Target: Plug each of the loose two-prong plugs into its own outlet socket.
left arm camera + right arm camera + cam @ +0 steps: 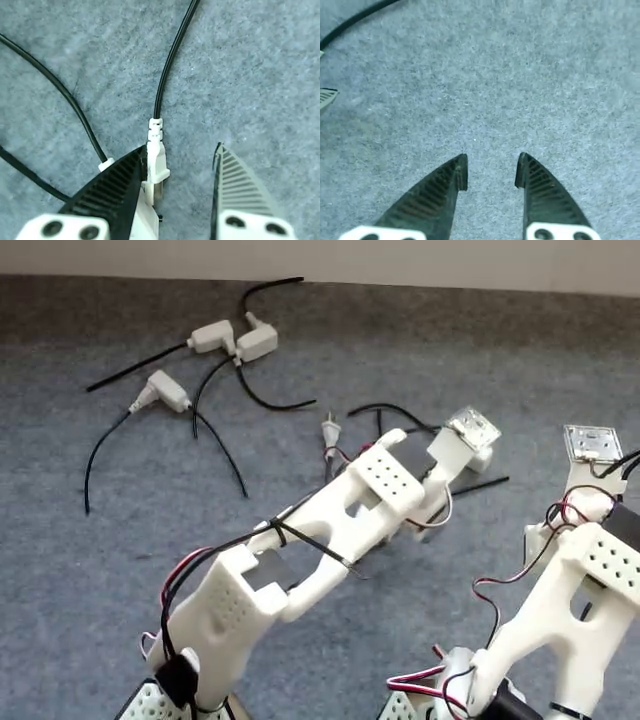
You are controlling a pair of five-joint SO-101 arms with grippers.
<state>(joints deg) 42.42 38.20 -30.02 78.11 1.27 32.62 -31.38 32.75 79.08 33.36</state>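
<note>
Starting at the near edge of the high view, the left arm [330,525] rises from its base and stretches across the grey carpeted bench [80,590] toward the middle. The right arm [605,560] stands beside it at the right side. The left tool [180,150] hangs low over the carpet with its fingers spread wide, pinching nothing. A white connector [156,160] with a ribbed collar lies in the gap, touching the inner face of one black finger [117,190] and well apart from the other. A wider white piece [147,220] adjoins the connector's near end, partly hidden by that finger, and I cannot tell whether the two are mated. A black cable [170,65] runs away from the collar, and a second cable [65,95] ends in a small white sleeve just beside the same finger. The right tool [492,157] is likewise spread, holding nothing, above the carpet, with a third cable [350,20] lying farther off. Farther out in the high view, a loose two-prong plug [330,432] lies flat just beyond the left arm, prongs pointing away. Farthest off, toward the far left, three white pieces lie on black cables. The first socket piece [212,337] is just beside the second socket piece [257,342], and the third socket piece [165,392] lies nearer, apart from both.
</note>
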